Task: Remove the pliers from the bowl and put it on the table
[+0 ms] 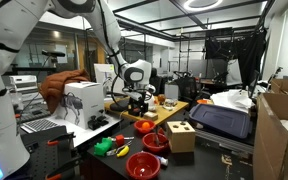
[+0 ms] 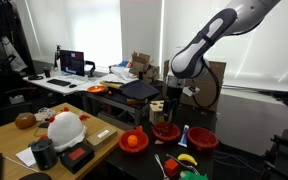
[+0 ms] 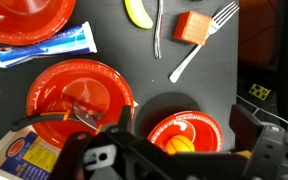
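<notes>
The pliers (image 3: pixel 72 113), grey metal with dark handles, lie inside a glossy red bowl (image 3: pixel 84 80) on the black table (image 3: pixel 114 55). This bowl also shows in both exterior views (image 1: pixel 155 141) (image 2: pixel 166 131), next to a light wooden cube (image 1: pixel 181 135). My gripper (image 3: pixel 187 122) is open and empty and hovers above the bowls (image 1: pixel 136 98) (image 2: pixel 168 106). In the wrist view its fingers frame a second red bowl (image 3: pixel 206 122) that holds an orange ball. The pliers bowl lies to the left of that one.
A third, wider red bowl (image 3: pixel 19 20) (image 1: pixel 144 165) (image 2: pixel 201 137) is close by. A toothpaste tube (image 3: pixel 44 45), a banana (image 3: pixel 136 12), a white fork (image 3: pixel 194 40), a spoon (image 3: pixel 157 30) and an orange block (image 3: pixel 191 25) lie on the table. A light wooden board (image 1: pixel 169 110) lies behind.
</notes>
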Controlling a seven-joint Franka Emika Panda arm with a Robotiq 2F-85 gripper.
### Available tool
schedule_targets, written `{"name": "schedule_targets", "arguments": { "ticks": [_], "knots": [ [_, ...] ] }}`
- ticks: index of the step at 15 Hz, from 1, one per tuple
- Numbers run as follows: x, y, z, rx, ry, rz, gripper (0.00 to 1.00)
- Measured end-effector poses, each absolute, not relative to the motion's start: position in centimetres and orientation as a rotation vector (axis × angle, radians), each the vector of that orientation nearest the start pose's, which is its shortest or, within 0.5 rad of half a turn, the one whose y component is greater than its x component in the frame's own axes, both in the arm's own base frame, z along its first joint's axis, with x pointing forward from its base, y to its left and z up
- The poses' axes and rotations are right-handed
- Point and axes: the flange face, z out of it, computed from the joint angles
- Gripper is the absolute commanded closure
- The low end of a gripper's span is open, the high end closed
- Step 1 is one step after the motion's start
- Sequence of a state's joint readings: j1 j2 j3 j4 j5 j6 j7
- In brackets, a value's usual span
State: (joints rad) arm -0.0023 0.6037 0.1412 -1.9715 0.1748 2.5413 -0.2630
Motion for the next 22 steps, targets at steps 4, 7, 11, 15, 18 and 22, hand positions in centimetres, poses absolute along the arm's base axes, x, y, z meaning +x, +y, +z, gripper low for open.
{"name": "schedule_targets", "arguments": {
  "ticks": [4,7,11,15,18,22],
  "knots": [
    [61.9,9.2,13.1,-2.952,-0.461,0.037,0.00],
    [63.4,7.5,12.4,-2.987,-0.487,0.018,0.00],
    [65.2,3.7,12.6,-2.995,-0.524,-0.030,0.00],
    [65.7,1.1,11.3,-2.960,-0.662,-0.030,0.00],
    [65.5,0.4,9.6,-2.896,-0.807,-0.008,0.00],
    [65.5,0.7,8.0,-2.794,-0.997,0.006,0.00]
  ]
}}
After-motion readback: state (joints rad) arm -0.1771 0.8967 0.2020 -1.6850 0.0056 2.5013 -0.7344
